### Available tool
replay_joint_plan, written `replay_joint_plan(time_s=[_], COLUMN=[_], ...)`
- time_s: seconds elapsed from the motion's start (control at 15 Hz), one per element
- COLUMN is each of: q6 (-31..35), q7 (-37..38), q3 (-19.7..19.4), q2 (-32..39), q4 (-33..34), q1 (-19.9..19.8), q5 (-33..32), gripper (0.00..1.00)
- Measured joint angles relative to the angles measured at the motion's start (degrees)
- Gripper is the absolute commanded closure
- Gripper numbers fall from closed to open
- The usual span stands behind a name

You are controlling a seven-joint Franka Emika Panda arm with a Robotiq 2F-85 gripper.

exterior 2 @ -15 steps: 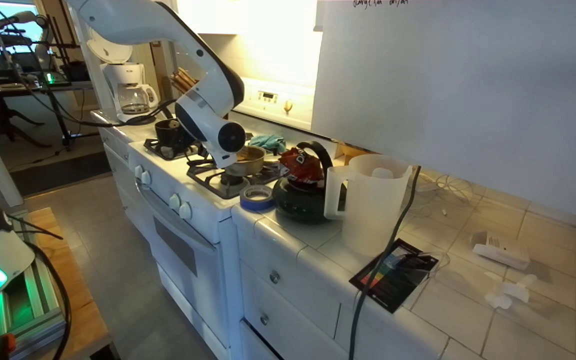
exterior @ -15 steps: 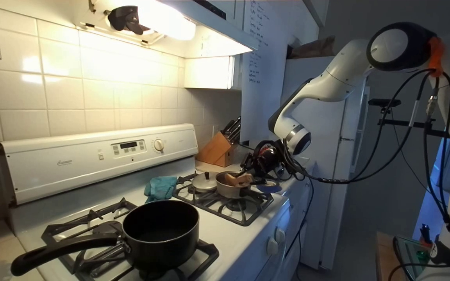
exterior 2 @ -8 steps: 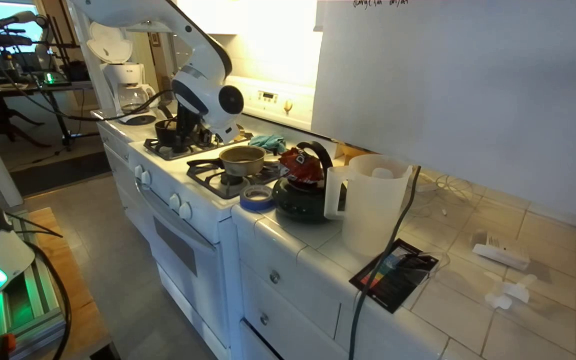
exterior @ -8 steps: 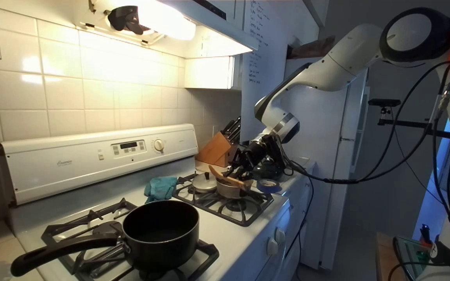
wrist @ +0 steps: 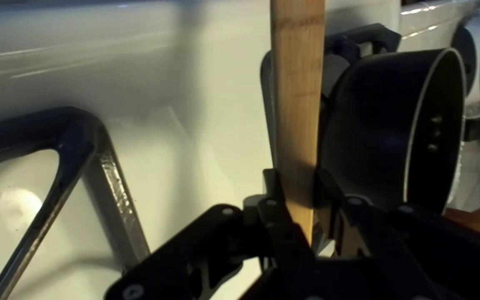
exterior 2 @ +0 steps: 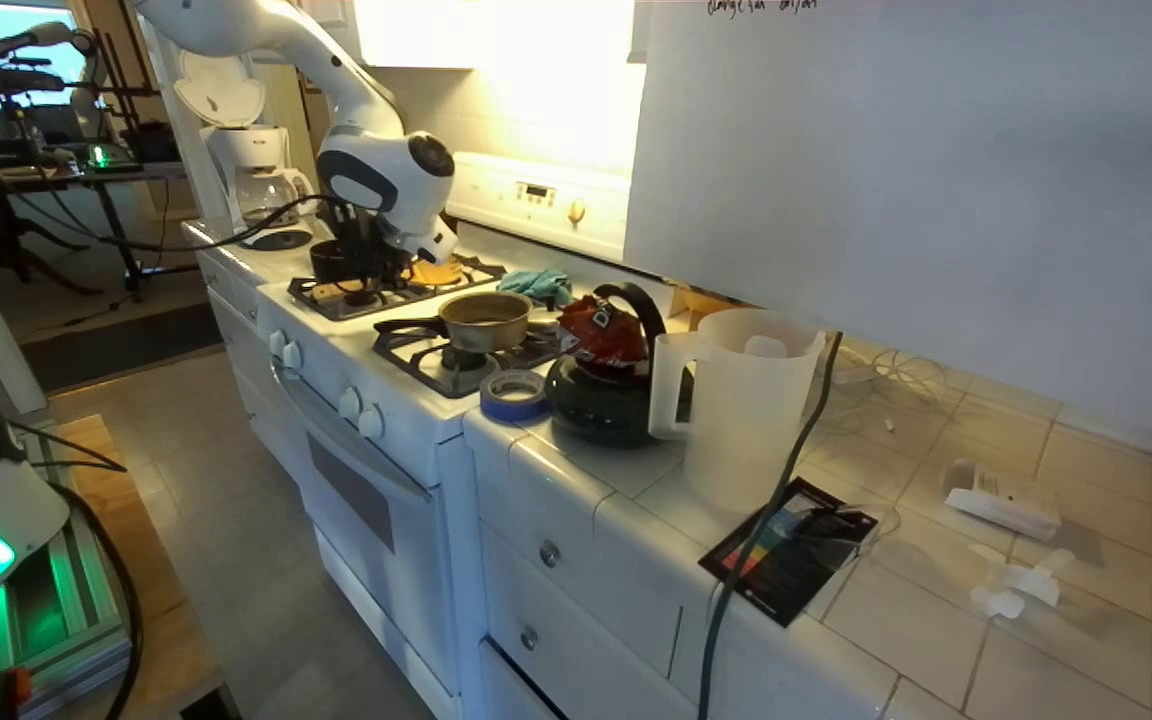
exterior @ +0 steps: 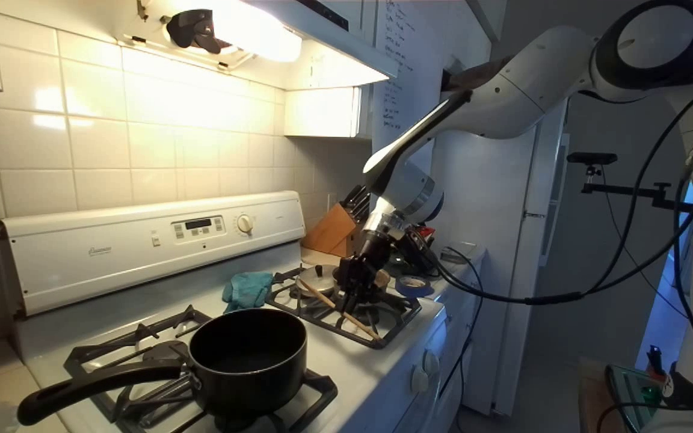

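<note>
In an exterior view, a round black saucepan [exterior: 250,367] stands on a black metal grate [exterior: 322,381]; a crumpled teal cloth [exterior: 247,290] lies behind it; next, the black two-fingered end effector [wrist: 299,185] pinches a long flat wooden utensil [wrist: 298,91], slanted above the white stovetop [exterior: 322,349]; farther right, a blue roll of tape [exterior: 412,293] rests on the white-tiled counter [exterior 2: 896,600].

Free stovetop strip [wrist: 219,162] between grate [wrist: 119,196] and black pot [wrist: 377,129]
</note>
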Motion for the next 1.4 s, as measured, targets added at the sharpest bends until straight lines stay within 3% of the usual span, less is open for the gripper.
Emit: replay_joint_plan(time_s=[0.53, 0.8, 0.87, 0.93, 1.4], q6=[12.66, 23.23, 25.59, 27.37, 31.74], q7=[0.23, 0.75, 1.16, 1.76, 11.28], q3=[3.83, 7.77, 8.93, 9.97, 14.56], q2=[4.39, 6.6, 7.2, 7.78, 9.9], q4=[0.77, 2.34, 2.88, 3.49, 5.96], q1=[0.47, 0.46, 0.4, 0.31, -2.77], q5=[-23.77, -31.78, -32.32, -32.74, -32.18], gripper=[0.94, 0.94, 0.51, 0.5, 0.02])
